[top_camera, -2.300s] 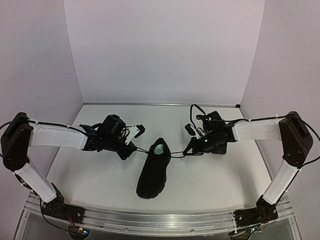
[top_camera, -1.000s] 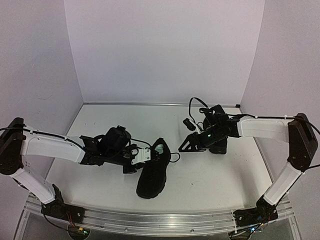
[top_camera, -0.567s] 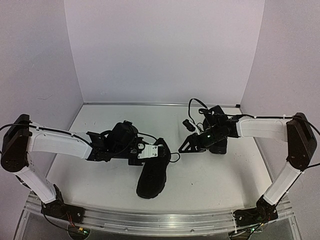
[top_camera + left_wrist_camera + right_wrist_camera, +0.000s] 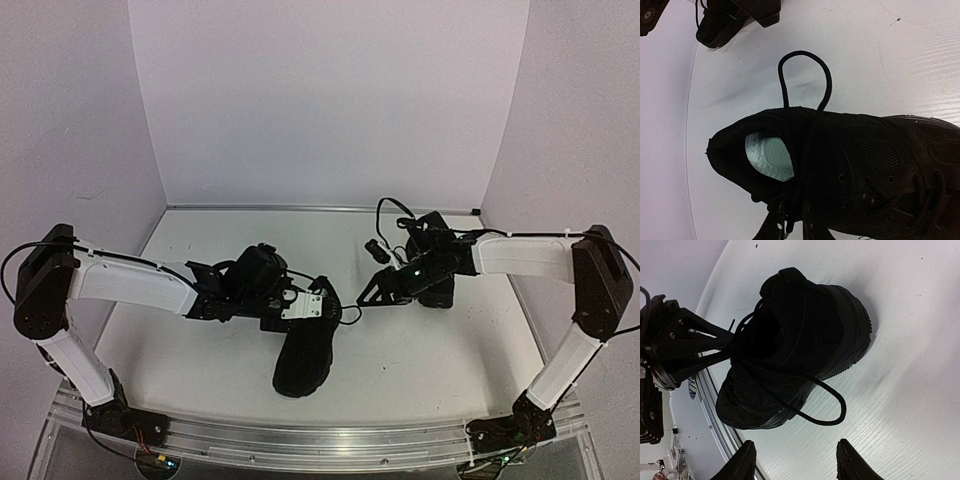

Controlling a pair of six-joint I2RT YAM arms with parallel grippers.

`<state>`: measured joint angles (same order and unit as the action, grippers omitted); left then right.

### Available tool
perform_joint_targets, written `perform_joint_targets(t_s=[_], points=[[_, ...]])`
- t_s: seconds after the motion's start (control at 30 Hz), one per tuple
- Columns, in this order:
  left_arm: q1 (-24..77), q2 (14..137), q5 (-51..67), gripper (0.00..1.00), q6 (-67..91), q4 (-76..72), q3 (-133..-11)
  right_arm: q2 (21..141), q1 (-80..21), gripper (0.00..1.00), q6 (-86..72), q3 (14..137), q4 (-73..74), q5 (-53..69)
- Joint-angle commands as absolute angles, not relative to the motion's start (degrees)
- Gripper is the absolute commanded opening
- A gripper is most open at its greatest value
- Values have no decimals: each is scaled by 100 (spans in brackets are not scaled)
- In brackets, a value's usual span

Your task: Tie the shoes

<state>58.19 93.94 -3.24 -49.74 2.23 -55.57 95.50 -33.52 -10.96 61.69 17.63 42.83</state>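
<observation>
Your left gripper (image 4: 790,231), cut off at the frame edge, pinches the laces (image 4: 805,52) over the tongue of the centre shoe (image 4: 300,355). Your right gripper (image 4: 796,460) gapes open. The second shoe (image 4: 438,292), at 2 o'clock, sits mostly hidden behind it.

I see a white table (image 4: 450,350) boxed in by pale lilac walls (image 4: 330,100) far, left and right, evenly lit. An aluminium rail (image 4: 320,438) lines its near edge.
</observation>
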Motion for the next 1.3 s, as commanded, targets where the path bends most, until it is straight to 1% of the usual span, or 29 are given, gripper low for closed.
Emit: perform_joint_targets(t_s=[0.0, 0.03, 0.17, 0.23, 0.5, 0.7, 0.87, 1.03, 1.1, 1.27], points=[[5828, 9530, -386, 13, -5028, 407, -5850, 9650, -3345, 52, -1014, 6152, 1738, 4219], [5831, 9553, -369, 13, -5020, 412, -5867, 9658, -3347, 52, -1011, 6152, 1736, 4221], [5831, 9486, -343, 2, -4992, 491, -5911, 9665, -3348, 51, -1011, 6165, 1740, 4147], [5836, 9338, -331, 0, -4926, 477, -5871, 9685, -3352, 51, -997, 6187, 1739, 4146], [5839, 8738, -364, 0, -4679, 679, -5665, 10107, -3370, 49, -865, 6516, 1731, 4215], [5838, 8633, -418, 0, -4584, 883, -5596, 10517, -3577, 52, -807, 6995, 1736, 4222], [5830, 8431, -669, 0, -4361, 932, -5468, 10778, -3777, 52, -762, 7343, 1782, 4087], [5830, 7960, -866, 0, -4089, 820, -5189, 10997, -3886, 49, -657, 7614, 1902, 4011], [5829, 7838, -921, 0, -4012, 845, -5114, 11082, -3948, 46, -589, 7700, 1977, 3986], [5829, 7611, -1068, 0, -3881, 977, -5009, 11174, -4049, 44, -491, 7767, 2129, 3912]])
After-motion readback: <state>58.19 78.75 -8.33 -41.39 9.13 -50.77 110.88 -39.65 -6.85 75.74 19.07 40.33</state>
